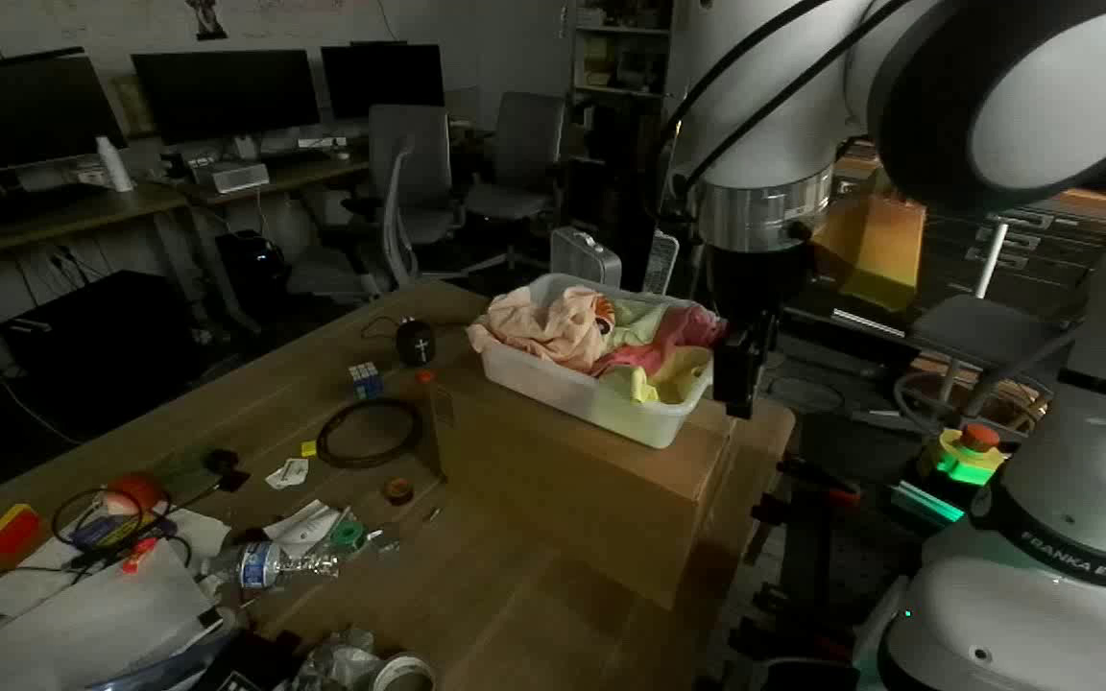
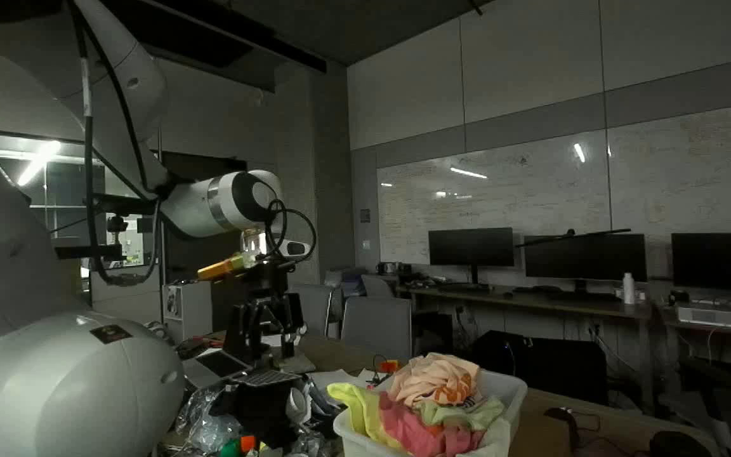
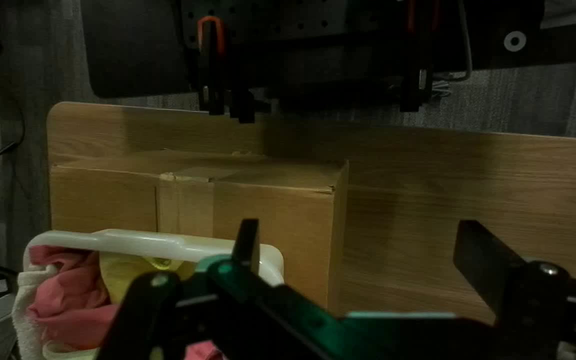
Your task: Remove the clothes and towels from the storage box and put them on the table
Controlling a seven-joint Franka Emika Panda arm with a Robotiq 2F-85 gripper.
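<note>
The storage box is a whitish plastic bin [image 1: 567, 395] on top of a cardboard box [image 1: 572, 499]; its rim shows in the wrist view [image 3: 153, 245]. It holds a peach cloth [image 1: 553, 326], a red-pink cloth [image 1: 678, 334], a yellow cloth [image 1: 678, 369] and a pale green cloth [image 2: 464, 412]. A whitish towel edge [image 3: 27, 310] shows in the wrist view. My gripper [image 3: 360, 237] is open with nothing between its fingers. It is beside the bin, above the wooden table [image 3: 443, 195]; one finger overlaps the bin's corner in the wrist view. The gripper also shows in an exterior view [image 2: 270, 346].
The table holds a coiled cable [image 1: 371, 432], a puzzle cube [image 1: 365, 380], a dark round object [image 1: 416, 343], a plastic bottle [image 1: 270, 564], and papers [image 1: 102, 614]. Clamps [image 3: 211, 65] stand along the table edge near the robot base. An emergency stop button [image 1: 978, 438] is beside the base.
</note>
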